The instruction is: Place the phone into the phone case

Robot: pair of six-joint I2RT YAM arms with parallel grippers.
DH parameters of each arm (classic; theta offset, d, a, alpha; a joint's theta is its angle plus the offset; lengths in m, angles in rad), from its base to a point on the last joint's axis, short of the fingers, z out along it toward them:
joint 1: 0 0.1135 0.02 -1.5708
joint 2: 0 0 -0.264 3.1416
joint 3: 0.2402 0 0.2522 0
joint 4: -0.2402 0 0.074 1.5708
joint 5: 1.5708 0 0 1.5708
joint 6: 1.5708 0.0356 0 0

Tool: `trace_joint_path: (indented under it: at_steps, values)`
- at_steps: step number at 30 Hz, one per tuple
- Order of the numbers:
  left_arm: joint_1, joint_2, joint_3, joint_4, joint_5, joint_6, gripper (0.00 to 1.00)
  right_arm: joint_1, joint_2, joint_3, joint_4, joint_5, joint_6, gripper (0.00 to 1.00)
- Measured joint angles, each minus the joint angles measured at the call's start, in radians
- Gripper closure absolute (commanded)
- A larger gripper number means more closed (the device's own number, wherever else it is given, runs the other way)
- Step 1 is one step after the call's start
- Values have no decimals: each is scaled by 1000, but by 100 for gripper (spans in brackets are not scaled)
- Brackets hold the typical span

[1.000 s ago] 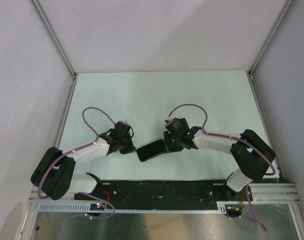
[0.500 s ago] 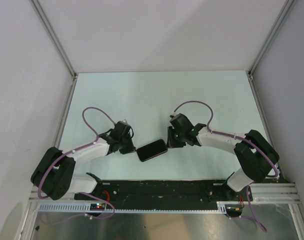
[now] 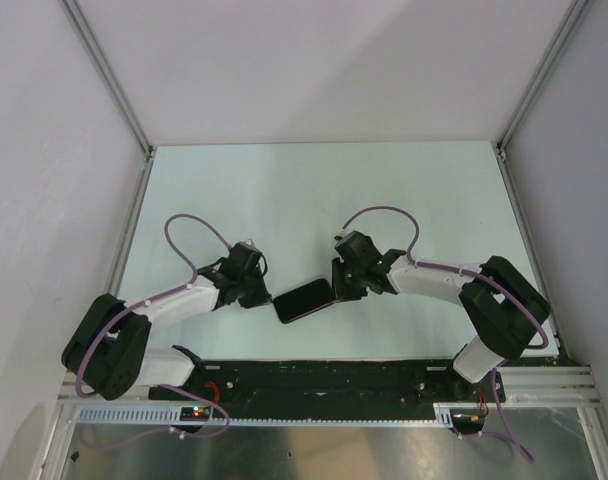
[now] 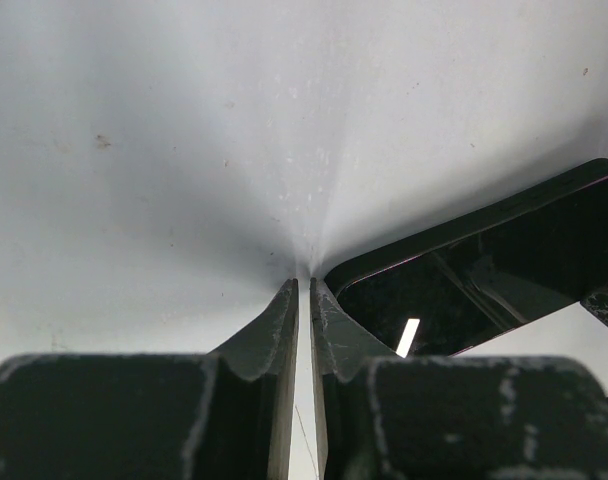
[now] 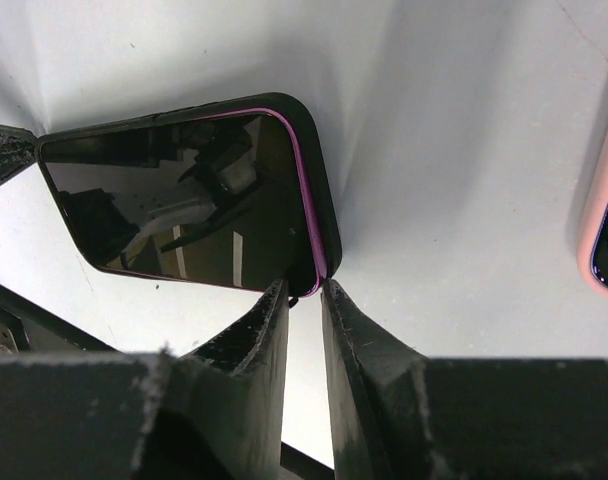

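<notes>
Since the frame 0.5 s back, the right gripper is seen brought closer to the phone; phone pos. is unchanged. The phone is laid flat, glass up, just off the near edge of the desk, approx. mid-width. Its long axis is run roughly along that edge, right end skewed twd the far edge. Wide bare room is left twd the far edge & both far corners, little twd the near edge. The left gripper is set at the phone's left end, fingers all but closed, nothing held, tips beside a corner. The right fingers are nearly together, nothing clasped, tips at a phone corner. A pink-edged obj. is cut off by the right-wrist frame edge, apart from the phone
</notes>
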Motion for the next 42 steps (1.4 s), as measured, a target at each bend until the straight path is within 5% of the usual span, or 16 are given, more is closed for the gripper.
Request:
trace_joint_path:
  at_steps: [42]
  values:
    - [0,7,2,2,2,0,86,62,125,172,-212,133,18,95]
